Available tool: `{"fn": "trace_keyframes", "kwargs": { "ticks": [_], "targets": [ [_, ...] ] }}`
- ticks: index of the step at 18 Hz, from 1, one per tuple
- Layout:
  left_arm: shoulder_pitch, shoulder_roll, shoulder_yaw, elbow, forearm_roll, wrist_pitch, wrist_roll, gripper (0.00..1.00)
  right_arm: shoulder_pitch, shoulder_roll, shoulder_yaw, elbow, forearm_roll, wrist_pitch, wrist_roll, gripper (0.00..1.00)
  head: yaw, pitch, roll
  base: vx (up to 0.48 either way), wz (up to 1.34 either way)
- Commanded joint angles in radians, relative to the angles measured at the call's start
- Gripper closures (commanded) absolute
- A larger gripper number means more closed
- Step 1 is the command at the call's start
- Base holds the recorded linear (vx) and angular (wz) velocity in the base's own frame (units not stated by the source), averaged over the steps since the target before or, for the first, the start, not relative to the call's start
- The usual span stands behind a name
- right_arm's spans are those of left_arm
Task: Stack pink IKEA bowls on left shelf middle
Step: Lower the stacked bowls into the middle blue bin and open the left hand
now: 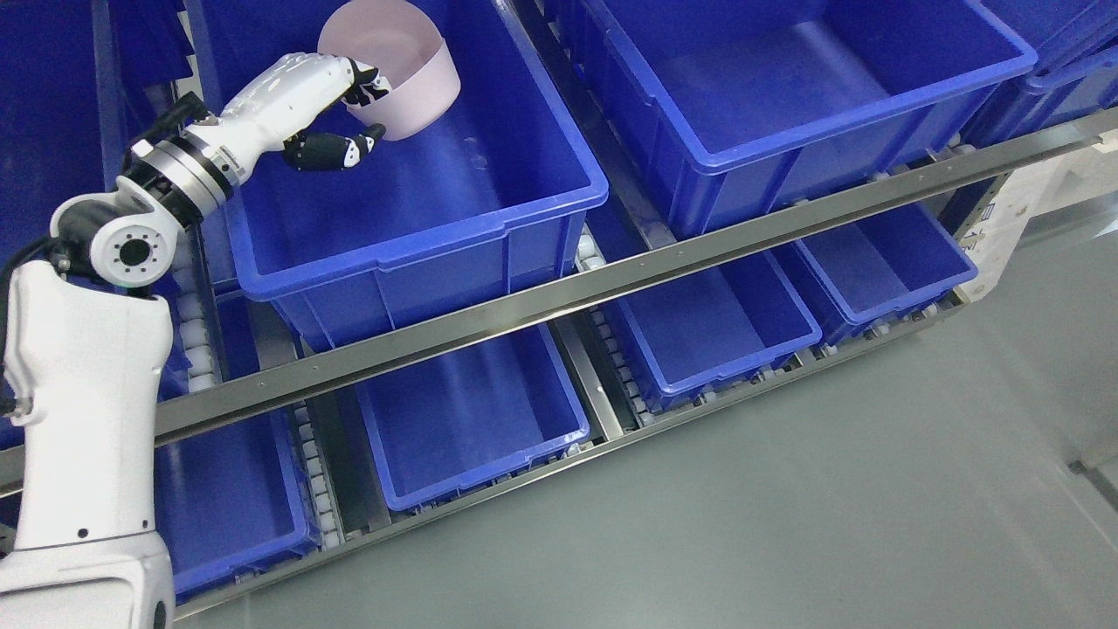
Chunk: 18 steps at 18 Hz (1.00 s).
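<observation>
Overhead, left hand (342, 112) gripping pink bowl (403, 74).

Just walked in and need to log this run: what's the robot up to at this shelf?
The left hand holds a pink bowl by its rim, fingers pinching the near wall. The bowl is tilted inside the large blue bin on the upper shelf level. It looks like the only bowl there, so no stack shows yet. The right arm is out of view.
</observation>
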Motion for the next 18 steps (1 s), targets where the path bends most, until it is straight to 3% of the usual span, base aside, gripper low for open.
{"fn": "trace_keyframes", "kwargs": {
  "ticks": [1, 6, 9, 14, 16, 18],
  "targets": [
    [-0.003, 0.001, -0.093, 0.098, -0.017, 0.024, 0.0, 0.92, 0.0, -0.017, -0.009, 0.0, 0.008, 0.0, 0.0, 0.0, 0.0, 0.0, 0.0, 0.0, 0.0],
    [-0.002, 0.002, -0.088, 0.122, -0.017, 0.077, 0.008, 0.88, 0.0, -0.017, -0.011, 0.0, 0.008, 0.0, 0.0, 0.0, 0.0, 0.0, 0.0, 0.0, 0.0],
    [0.003, 0.0, -0.084, 0.126, -0.016, 0.098, 0.037, 0.55, 0.0, -0.017, -0.011, 0.0, 0.008, 0.0, 0.0, 0.0, 0.0, 0.0, 0.0, 0.0, 0.0],
    [0.005, -0.006, -0.055, 0.126, -0.002, 0.156, 0.149, 0.16, 0.0, -0.017, -0.011, 0.0, 0.008, 0.0, 0.0, 0.0, 0.0, 0.0, 0.0, 0.0, 0.0],
    [0.005, -0.076, 0.01, 0.126, 0.021, 0.169, 0.225, 0.04, 0.0, -0.017, -0.009, 0.0, 0.008, 0.0, 0.0, 0.0, 0.0, 0.0, 0.0, 0.0, 0.0],
    [-0.005, -0.223, 0.128, 0.125, 0.155, 0.17, 0.351, 0.03, 0.0, -0.017, -0.009, 0.0, 0.008, 0.0, 0.0, 0.0, 0.0, 0.0, 0.0, 0.0, 0.0]
  ]
}}
